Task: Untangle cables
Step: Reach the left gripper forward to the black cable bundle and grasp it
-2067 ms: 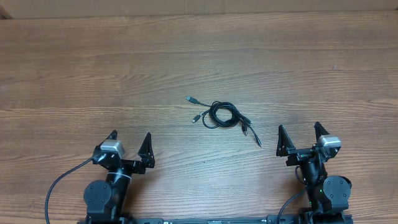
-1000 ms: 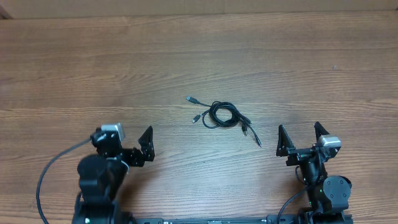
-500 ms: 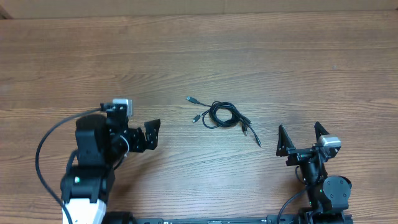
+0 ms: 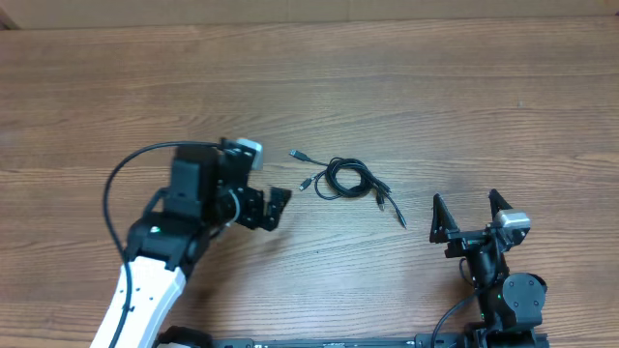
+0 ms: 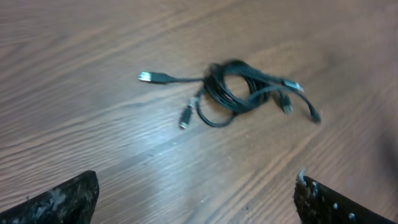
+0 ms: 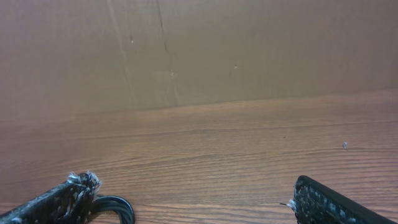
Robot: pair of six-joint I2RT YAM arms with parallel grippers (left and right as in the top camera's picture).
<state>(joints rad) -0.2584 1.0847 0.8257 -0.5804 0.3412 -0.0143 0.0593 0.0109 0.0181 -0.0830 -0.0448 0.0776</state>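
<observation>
Cables [image 4: 346, 180] black, coiled knot, plugs splayed out

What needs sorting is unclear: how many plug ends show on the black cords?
5: a silver plug and a second left of the coiled black cables; three right. Others may hide.
</observation>
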